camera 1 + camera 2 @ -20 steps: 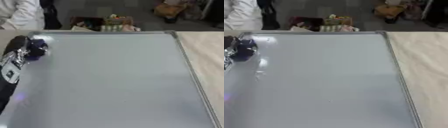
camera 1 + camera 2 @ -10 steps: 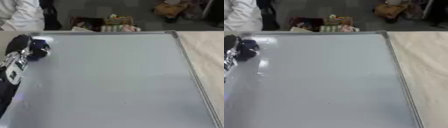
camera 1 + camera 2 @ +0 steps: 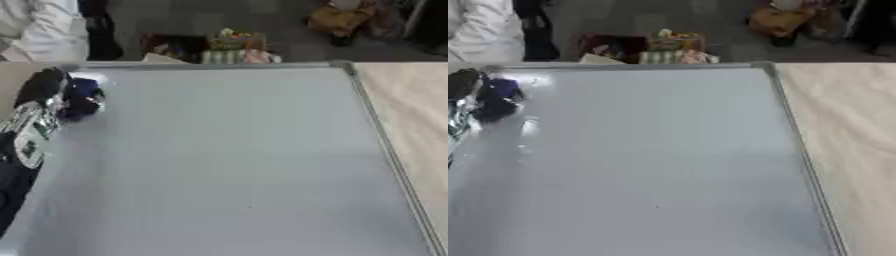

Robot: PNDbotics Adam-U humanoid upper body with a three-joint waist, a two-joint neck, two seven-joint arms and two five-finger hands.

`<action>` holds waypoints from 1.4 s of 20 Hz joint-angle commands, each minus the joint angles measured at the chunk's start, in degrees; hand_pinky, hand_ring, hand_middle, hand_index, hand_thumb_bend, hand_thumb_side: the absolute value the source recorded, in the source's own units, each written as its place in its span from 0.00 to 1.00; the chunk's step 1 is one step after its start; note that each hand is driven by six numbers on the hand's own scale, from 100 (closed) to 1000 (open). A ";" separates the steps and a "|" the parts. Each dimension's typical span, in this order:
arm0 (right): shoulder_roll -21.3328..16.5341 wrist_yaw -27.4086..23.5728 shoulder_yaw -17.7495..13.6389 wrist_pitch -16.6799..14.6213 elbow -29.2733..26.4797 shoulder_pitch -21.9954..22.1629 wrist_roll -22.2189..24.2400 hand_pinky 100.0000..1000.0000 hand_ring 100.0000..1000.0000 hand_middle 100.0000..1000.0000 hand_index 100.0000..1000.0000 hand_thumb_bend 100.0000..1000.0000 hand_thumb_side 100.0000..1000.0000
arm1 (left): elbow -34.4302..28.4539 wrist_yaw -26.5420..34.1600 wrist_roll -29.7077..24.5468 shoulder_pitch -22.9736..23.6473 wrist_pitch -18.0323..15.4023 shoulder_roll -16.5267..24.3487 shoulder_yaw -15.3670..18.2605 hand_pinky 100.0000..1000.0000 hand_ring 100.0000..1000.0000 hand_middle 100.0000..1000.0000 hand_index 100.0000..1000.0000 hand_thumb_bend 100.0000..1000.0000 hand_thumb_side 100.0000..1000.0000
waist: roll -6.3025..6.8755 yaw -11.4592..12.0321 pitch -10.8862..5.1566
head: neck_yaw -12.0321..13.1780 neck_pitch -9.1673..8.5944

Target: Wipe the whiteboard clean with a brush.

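Left robot hand (image 3: 54,98) edged toward whiteboard (image 3: 236,160) corner.

A pale wooden table (image 3: 411,110) carries the framed whiteboard (image 3: 227,165).

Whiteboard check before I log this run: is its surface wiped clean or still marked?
Clean: the whiteboard shows no writing. The left robot hand sits at its far-left corner.

No legible text or labels anywhere
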 commanded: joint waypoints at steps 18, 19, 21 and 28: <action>-0.47 -0.73 -0.75 0.08 -0.63 -0.07 -0.57 0.81 0.76 0.63 0.82 0.00 1.00 | -0.71 9.08 -5.07 0.65 -2.02 -3.98 -4.22 0.31 0.39 0.21 0.55 0.02 0.49 | -0.60 -0.33 -1.23 | 0.27 -0.62; -0.47 -0.74 -0.76 0.08 -0.63 -0.07 -0.59 0.81 0.76 0.63 0.82 0.00 1.00 | -0.84 9.20 -5.14 0.66 -2.20 -3.98 -4.34 0.31 0.39 0.21 0.55 0.02 0.49 | -0.60 -0.30 -1.26 | 0.27 -0.59; -0.44 -0.76 -0.76 0.10 -0.63 -0.04 -0.60 0.82 0.76 0.63 0.82 0.00 1.00 | -1.03 9.39 -5.23 0.65 -2.42 -3.96 -4.45 0.31 0.39 0.21 0.55 0.02 0.49 | -0.59 -0.23 -1.30 | 0.26 -0.58; -0.35 -0.80 -0.81 0.18 -0.63 -0.03 -0.66 0.82 0.76 0.63 0.82 0.00 1.00 | -1.75 9.51 -5.78 0.61 -3.41 -4.42 -5.41 0.31 0.39 0.21 0.55 0.02 0.50 | -0.65 -0.17 -1.38 | 0.30 -0.65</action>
